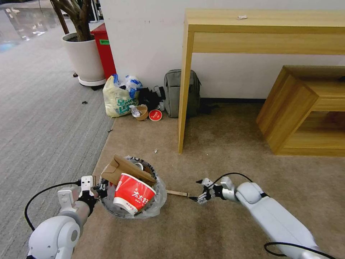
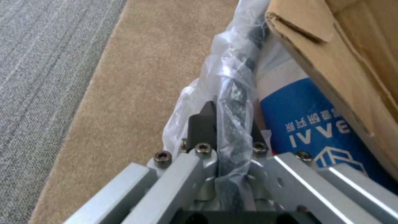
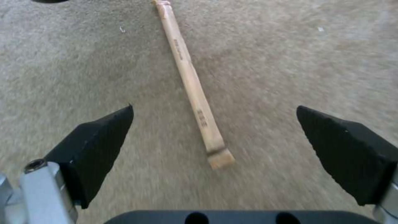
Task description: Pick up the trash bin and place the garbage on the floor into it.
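Observation:
The trash bin (image 1: 159, 196) stands on the beige floor (image 1: 230, 151), stuffed with a red paper cup (image 1: 133, 194) and a brown cardboard scrap (image 1: 122, 168). My left gripper (image 1: 100, 189) is shut on the bin's rim on its left side. In the left wrist view the left gripper (image 2: 232, 124) pinches the bag-covered black rim (image 2: 237, 90), with a blue cup (image 2: 307, 124) and cardboard (image 2: 352, 56) just inside. A wooden stick (image 1: 178, 193) lies right of the bin. My right gripper (image 1: 199, 190) hovers open at its near end, and in the right wrist view the stick (image 3: 188, 74) lies between the right gripper's (image 3: 215, 108) spread fingers.
A wooden table leg (image 1: 183, 108) and a low wooden shelf unit (image 1: 305, 111) stand behind on the right. A grey backpack (image 1: 181, 93), a yellow-green shopping bag (image 1: 118, 97) and paper bowls (image 1: 149, 114) sit against the wall. A small scrap (image 1: 156, 150) lies beyond the bin. Grey ribbed carpet (image 1: 46, 118) lies to the left.

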Motion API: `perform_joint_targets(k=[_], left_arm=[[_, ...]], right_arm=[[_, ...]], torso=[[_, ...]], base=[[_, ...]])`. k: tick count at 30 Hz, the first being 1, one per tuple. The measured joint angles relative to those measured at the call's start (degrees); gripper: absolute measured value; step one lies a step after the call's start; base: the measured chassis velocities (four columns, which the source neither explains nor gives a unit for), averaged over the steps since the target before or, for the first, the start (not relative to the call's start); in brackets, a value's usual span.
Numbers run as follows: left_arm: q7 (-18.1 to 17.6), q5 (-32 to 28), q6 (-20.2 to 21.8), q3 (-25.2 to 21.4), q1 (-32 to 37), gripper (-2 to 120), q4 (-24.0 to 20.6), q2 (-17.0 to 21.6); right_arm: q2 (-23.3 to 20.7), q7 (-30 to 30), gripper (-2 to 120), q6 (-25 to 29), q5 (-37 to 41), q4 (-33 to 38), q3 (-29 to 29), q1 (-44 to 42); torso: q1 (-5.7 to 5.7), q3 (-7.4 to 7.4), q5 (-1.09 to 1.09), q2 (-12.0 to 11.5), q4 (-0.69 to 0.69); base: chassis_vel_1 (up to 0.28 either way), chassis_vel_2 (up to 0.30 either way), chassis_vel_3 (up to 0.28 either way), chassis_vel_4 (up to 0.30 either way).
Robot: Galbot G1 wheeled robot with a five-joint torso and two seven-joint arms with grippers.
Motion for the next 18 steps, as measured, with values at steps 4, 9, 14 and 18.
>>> perform_joint_targets(k=[4, 9, 14, 18], left_arm=[[-0.3, -0.2, 0.2, 0.0, 0.1, 0, -0.3, -0.4], [-0.4, -0.2, 0.3, 0.0, 0.1, 0, -0.4, -0.7], [-0.6, -0.1, 0.5, 0.1, 0.1, 0, -0.8, -1.0], [-0.9, -0.2, 0.6, -0.2, 0.0, 0, -0.8, -0.9]], right_arm=[[3.3, 0.0, 100, -1.4, 0.0, -3.4, -1.7, 2.4], [4.8, 0.0, 100, -4.2, 0.3, -4.7, -4.0, 4.1], [6.8, 0.0, 99, -6.8, -0.4, -7.1, -5.2, 5.5], [7.1, -0.2, 99, -8.9, -0.6, -7.7, -5.5, 5.9]], torso=[[0.00, 0.00, 0.01, 0.0, 0.02], [0.00, 0.00, 0.00, 0.0, 0.01], [0.00, 0.00, 0.01, 0.0, 0.01], [0.01, 0.00, 0.01, 0.0, 0.00]], base=[[0.000, 0.000, 0.000, 0.000], [0.000, 0.000, 0.000, 0.000], [0.000, 0.000, 0.000, 0.000], [0.000, 0.000, 0.000, 0.000]])
